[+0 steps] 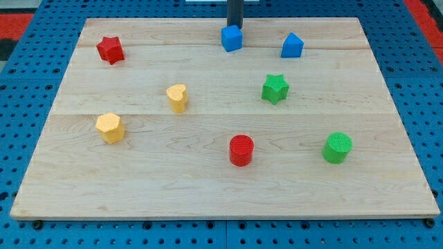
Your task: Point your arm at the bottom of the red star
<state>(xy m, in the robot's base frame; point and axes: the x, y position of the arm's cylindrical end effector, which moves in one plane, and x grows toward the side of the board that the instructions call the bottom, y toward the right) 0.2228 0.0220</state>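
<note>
Pale wooden board (221, 187) lies on a blue perforated base (41, 28), with red showing at the view's top corners. Red star (110, 50) sits near the board's top-left corner, flat, its points plain to see, well apart from all other blocks. My tip (235, 26) is at the top centre, just behind the blue cube (232, 38); contact cannot be judged. The rod has no pincer and holds nothing. Blue wedge-like block (292, 45) stands further right. Mid-board: yellow heart (178, 97), green star (275, 88). Lower down: yellow hexagonal block (110, 128), red cylinder (241, 150), green cylinder (337, 147). Nothing lies between tip and red star.
</note>
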